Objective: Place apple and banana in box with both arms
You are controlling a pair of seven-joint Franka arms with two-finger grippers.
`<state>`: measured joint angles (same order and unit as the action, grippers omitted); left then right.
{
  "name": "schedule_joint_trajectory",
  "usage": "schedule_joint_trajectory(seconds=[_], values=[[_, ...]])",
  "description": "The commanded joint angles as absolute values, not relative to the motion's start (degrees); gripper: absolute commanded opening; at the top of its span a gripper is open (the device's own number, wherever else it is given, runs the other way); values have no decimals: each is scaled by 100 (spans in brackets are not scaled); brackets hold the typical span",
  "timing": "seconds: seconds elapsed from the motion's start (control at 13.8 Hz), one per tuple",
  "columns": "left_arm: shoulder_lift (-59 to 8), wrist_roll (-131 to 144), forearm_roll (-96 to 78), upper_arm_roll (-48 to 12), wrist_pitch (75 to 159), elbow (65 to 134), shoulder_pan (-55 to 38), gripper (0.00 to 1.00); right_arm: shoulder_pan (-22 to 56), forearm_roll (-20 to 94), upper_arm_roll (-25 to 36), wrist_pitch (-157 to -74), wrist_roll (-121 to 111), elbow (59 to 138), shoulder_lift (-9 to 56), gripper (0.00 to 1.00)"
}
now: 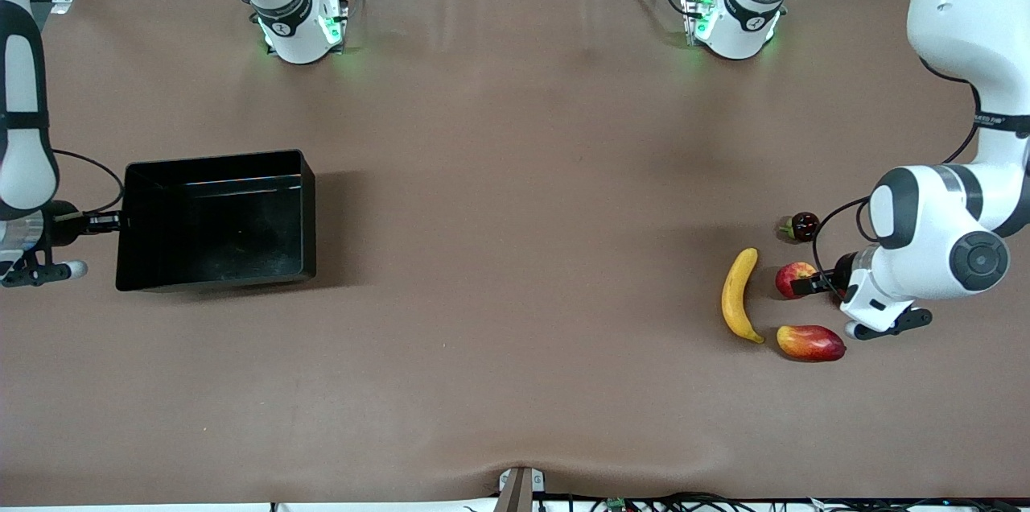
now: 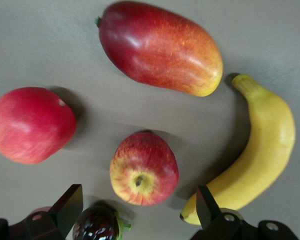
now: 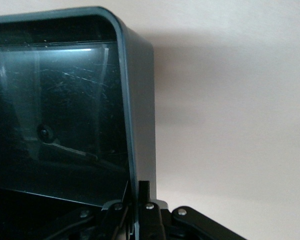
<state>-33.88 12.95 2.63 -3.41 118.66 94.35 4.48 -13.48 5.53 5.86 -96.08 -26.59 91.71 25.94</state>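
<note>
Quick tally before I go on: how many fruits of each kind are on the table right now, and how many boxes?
Banana: 1
Apple: 1
Mango: 1
Pomegranate: 1
Small dark fruit: 1
Box: 1, nothing in it
Total: 5 fruits and 1 box, 6 things

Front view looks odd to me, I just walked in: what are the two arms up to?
The right gripper is shut on the wall of the empty black box at the right arm's end of the table. The left gripper is open over the apple, not gripping it. The banana lies beside the apple, the mango nearer the front camera, a pomegranate and a small dark fruit close by. No fruit is boxed yet.
</note>
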Motion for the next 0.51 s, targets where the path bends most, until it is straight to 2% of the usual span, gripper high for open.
schedule_joint_trajectory(seconds=[0.0,0.29,0.36,0.43], values=[[-3655,1143,316,-387,12102,9413,518,100,-951,1061,598,-9019,-1999,8982,2435,0],[-3849,1107,299,-387,12129,9413,536,100,-81,1915,598,-8763,-749,9017,2399,0],[-3867,1107,247,-387,12129,9422,536,82,138,2055,589,-8789,-495,9044,2417,0],[-3902,1116,246,-387,12129,9422,536,44,489,2222,598,-8841,-48,9087,2426,0]])
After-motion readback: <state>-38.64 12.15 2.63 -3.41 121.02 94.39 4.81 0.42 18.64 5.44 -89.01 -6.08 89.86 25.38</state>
